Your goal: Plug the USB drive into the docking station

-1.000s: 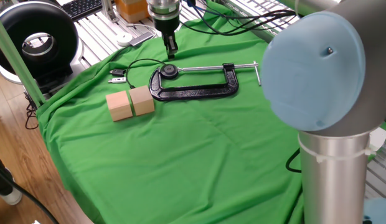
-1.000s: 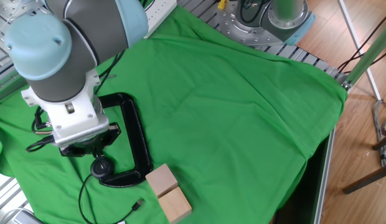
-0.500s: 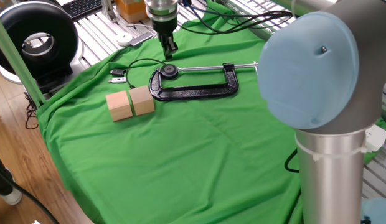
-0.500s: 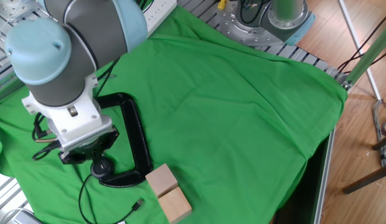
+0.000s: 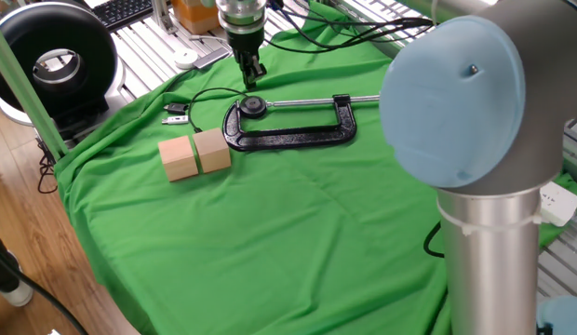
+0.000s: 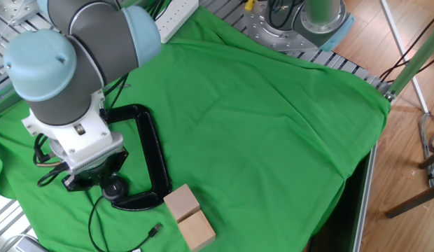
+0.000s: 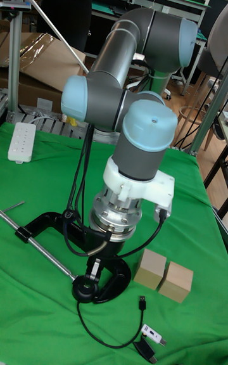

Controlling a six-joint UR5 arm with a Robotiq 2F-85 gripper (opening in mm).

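The docking station (image 5: 253, 105) is a small round black puck lying beside the jaw of the black C-clamp (image 5: 293, 133), with a thin black cable looping off to the left. My gripper (image 5: 252, 73) hangs just above and slightly behind the puck with its fingers close together. In the tall fixed view, a slim piece with a pale tip, the USB drive (image 7: 95, 268), shows between the fingertips of the gripper (image 7: 93, 274), a little above the docking station (image 7: 84, 289). In the other fixed view the wrist hides the fingers, and the docking station (image 6: 115, 187) shows just below it.
Two wooden blocks (image 5: 195, 154) sit side by side in front of the clamp. The cable's plug (image 5: 175, 110) and a small adapter (image 7: 151, 341) lie left of the puck. A white power strip (image 7: 19, 142) lies at the back. The table edge and floor are close on the left.
The gripper has drifted a little down and back from the puck, and the arm's upper joints have shifted. The puck, clamp and blocks have not moved.
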